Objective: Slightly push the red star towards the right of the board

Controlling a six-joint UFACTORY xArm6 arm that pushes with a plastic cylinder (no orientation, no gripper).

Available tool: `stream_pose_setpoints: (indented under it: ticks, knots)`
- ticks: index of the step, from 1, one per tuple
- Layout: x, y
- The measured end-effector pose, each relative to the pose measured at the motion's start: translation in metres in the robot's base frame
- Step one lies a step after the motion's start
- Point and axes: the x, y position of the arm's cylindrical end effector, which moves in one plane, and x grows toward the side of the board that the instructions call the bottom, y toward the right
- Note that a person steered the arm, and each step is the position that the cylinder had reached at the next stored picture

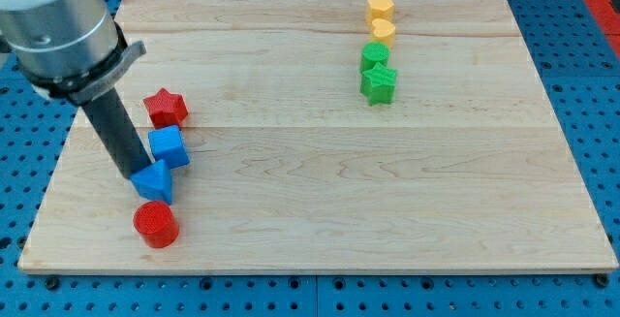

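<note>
The red star (166, 108) lies on the wooden board (320, 201) at the view's left. Just below it sits a blue cube (169, 148), then a blue triangular block (154, 181), then a red cylinder (155, 224). My tip (135, 174) rests against the left side of the blue triangular block, below and left of the red star and not touching it. The rod slants up to the view's top left.
At the view's upper right stand a yellow hexagonal block (381, 9), a yellow heart block (384, 32), a green block (375, 57) and a green star (379, 83), close together in a column.
</note>
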Motion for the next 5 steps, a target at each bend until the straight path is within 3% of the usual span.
stream_pose_setpoints:
  ticks: [2, 3, 5]
  knots:
    - [-0.002, -0.013]
    - [-0.004, -0.069]
    - [-0.074, -0.053]
